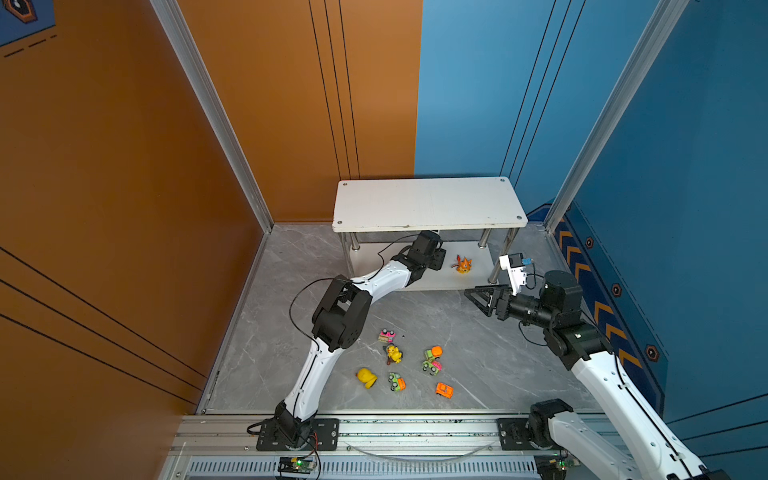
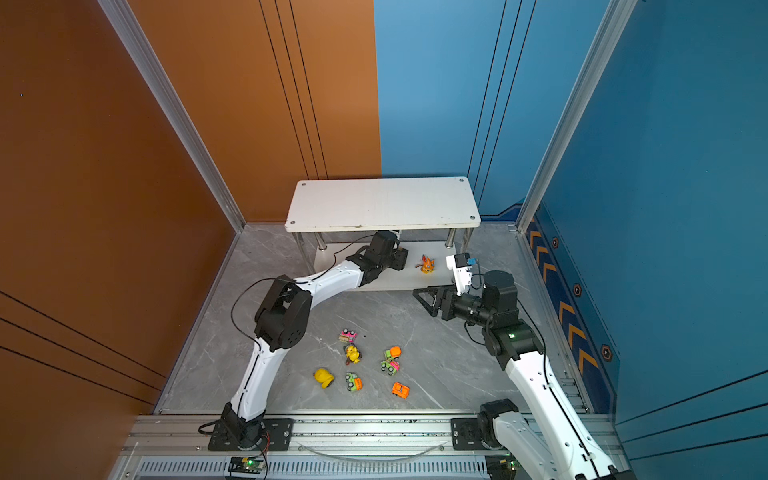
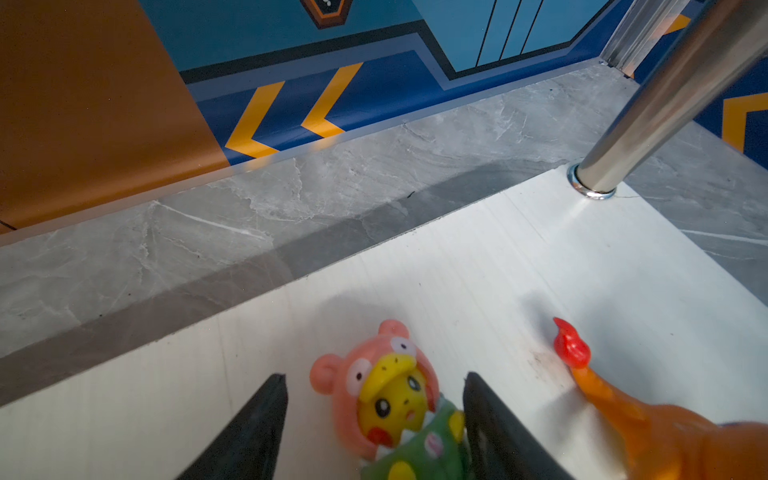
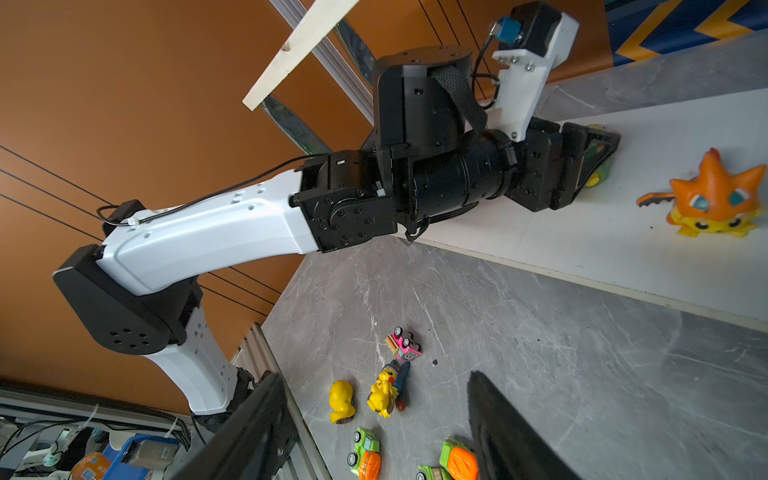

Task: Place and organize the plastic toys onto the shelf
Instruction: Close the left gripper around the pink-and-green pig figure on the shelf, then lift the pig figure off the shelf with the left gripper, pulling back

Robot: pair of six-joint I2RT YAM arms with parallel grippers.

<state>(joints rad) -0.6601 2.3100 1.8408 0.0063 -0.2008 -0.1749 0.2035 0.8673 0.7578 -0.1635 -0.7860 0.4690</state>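
No legible text, labels or numbers anywhere.

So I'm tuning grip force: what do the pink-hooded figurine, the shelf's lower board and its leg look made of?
Pink-hooded figurine: probably moulded plastic or vinyl, smooth, soft sheen, painted eyes. Lower board: likely white laminated board, matte, faint parallel grain lines. Leg: metal tube, chrome-bright, mirroring its surroundings.
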